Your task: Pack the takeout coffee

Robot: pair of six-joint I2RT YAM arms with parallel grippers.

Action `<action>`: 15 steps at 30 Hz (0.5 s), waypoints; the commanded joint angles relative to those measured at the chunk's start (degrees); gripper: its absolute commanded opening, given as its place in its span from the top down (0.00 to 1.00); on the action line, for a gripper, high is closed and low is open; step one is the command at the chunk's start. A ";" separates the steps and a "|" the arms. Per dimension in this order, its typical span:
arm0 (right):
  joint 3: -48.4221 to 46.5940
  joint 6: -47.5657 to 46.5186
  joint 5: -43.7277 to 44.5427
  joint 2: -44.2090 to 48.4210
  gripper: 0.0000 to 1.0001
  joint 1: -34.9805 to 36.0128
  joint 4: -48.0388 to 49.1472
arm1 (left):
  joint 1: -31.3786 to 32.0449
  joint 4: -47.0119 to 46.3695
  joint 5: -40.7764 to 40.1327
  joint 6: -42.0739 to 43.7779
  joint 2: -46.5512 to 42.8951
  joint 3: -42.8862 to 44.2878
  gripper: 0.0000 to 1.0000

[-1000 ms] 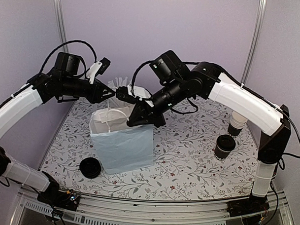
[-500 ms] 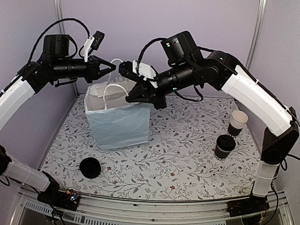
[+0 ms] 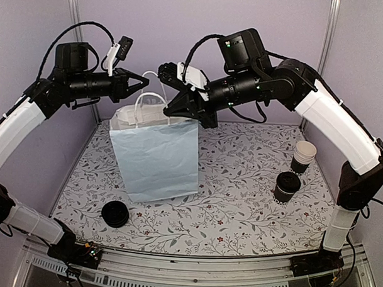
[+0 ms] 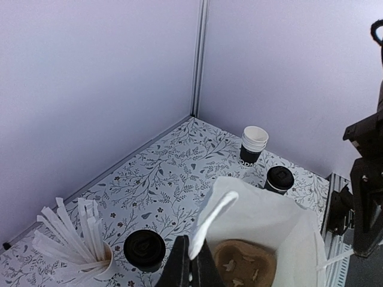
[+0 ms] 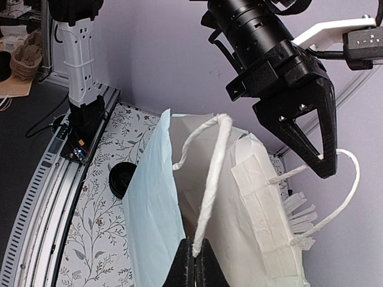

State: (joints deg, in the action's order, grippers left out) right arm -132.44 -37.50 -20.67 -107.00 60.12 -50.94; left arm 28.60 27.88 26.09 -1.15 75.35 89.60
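Left gripper [image 3: 142, 86] clamped shut on far handle [image 4: 213, 214] of paper bag [image 3: 156, 158]; right gripper [image 3: 177, 110] pinched shut on near handle [image 5: 209, 173] — both closures completed within last second. Bag now held higher than a second ago, mouth spread between handles. Takeout coffee [image 3: 287, 186] left standing near right edge of table, just in front of cup stack [image 3: 303, 154], well apart from bag. Judged: bag readied for loading — one handle must be released before cup is fetched.
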 commanded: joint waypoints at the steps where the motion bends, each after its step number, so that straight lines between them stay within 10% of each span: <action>1: 2.11 -0.38 0.49 1.00 1.00 0.44 0.36 | 0.15 -3.54 0.01 -1.31 -0.87 -3.51 1.00; 5: 5.15 -0.68 1.30 0.93 0.99 0.46 1.46 | 0.15 -4.53 -0.60 -1.56 -1.11 -6.38 0.96; 11: 9.59 -2.24 3.61 -0.04 0.47 0.35 0.55 | 0.16 -2.78 -8.80 -0.59 -2.51 -11.11 0.03; 15: 9.02 -4.51 -1.03 3.45 0.23 -0.19 -4.94 | 0.28 -3.21 -3.83 -0.18 -9.32 -12.57 0.00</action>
State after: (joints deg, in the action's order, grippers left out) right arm -122.80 -39.53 -18.24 -107.15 60.10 -51.37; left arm 28.60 25.91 20.40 -2.24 73.97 78.13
